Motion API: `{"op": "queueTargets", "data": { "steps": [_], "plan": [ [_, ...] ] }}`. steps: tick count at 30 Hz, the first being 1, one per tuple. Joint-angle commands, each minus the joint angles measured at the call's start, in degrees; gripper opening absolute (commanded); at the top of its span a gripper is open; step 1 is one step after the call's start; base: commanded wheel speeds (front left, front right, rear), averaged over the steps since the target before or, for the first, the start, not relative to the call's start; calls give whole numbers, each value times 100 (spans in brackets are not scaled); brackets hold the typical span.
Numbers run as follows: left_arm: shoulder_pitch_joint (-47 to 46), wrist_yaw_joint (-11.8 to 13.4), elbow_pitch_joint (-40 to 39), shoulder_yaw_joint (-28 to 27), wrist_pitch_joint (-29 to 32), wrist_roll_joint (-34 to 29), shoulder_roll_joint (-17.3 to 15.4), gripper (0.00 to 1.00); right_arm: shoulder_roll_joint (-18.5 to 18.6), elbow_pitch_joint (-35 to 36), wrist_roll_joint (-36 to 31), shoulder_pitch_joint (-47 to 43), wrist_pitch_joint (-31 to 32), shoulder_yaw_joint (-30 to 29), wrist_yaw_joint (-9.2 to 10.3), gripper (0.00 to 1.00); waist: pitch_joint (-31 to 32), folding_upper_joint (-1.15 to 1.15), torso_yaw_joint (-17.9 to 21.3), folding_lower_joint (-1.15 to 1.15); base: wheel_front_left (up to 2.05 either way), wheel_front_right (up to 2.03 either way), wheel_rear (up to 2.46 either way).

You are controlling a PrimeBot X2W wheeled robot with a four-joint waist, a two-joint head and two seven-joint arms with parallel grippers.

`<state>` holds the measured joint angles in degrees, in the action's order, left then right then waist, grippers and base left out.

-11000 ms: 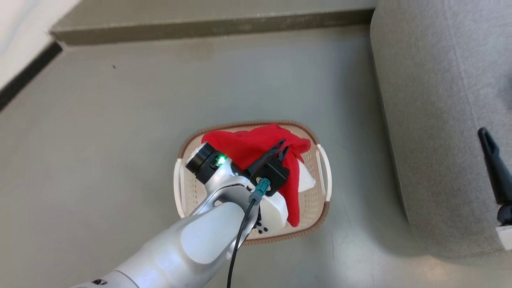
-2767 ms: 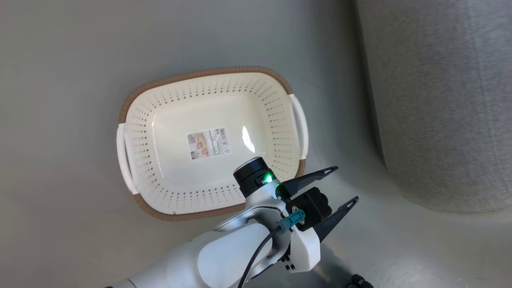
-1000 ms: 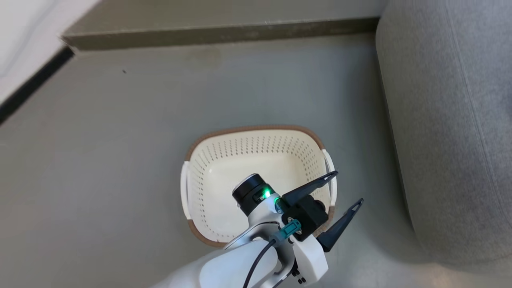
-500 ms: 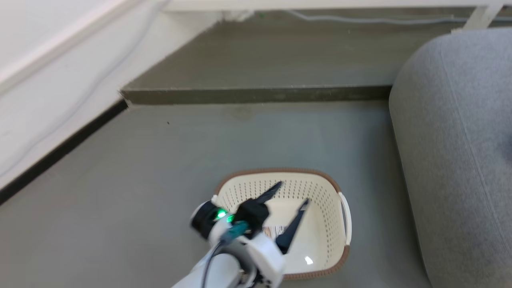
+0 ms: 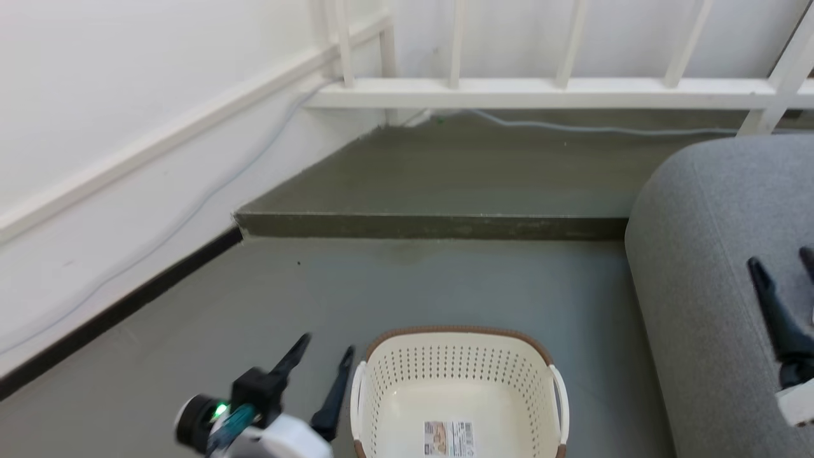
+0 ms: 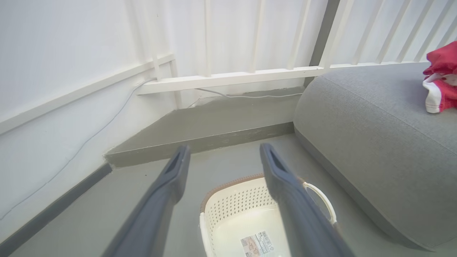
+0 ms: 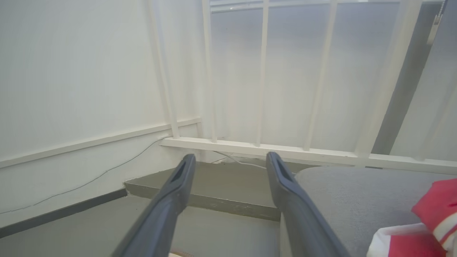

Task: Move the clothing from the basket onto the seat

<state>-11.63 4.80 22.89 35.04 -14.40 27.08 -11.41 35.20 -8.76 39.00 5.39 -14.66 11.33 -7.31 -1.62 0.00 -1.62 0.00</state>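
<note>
Grey floor (image 5: 445,280) runs far to a white railing (image 5: 540,92). Near, the cream perforated plastic basket with a brown rim (image 5: 458,332) stands mouth up, its long side running left to right (handles at each end). On the big grey upholstered seat (image 5: 699,254) to the right lies the crumpled red-and-white clothing (image 6: 441,71), its long axis unclear. The left pincer (image 5: 326,343) hangs spread just left of the basket, and the right pincer (image 5: 779,256) is spread over the seat.

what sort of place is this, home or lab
Probably a living-room corner, perhaps staged: a grey sofa with red clothing on it, a cream laundry basket on the grey floor, and a white railing.
</note>
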Motion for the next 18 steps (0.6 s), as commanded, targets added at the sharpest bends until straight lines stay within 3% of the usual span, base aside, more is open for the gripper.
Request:
{"op": "queueTargets", "data": {
  "steps": [1, 6, 12, 18],
  "plan": [
    [57, -114, -209, -359, -60, -127, -188, 100, 158, 129, -82, -73, -34, 107, -18, 100, 140, 0, -15, 0, 0, 0, 0],
    [584, -179, -507, -988, -60, -299, -346, 100, -31, 138, -164, -167, -34, 202, -18, 100, 273, 0, 9, 0, 0, 0, 0],
    [1231, 217, -1046, -1672, -60, -559, -248, 100, -264, 179, -263, -361, -34, 147, -18, 100, 414, 0, 23, 0, 0, 0, 0],
    [1938, 560, -1524, -2441, -60, -837, 48, 100, -597, 274, -534, -734, -34, 11, -18, 100, 559, 0, 66, 0, 0, 0, 0]
  ]
}}
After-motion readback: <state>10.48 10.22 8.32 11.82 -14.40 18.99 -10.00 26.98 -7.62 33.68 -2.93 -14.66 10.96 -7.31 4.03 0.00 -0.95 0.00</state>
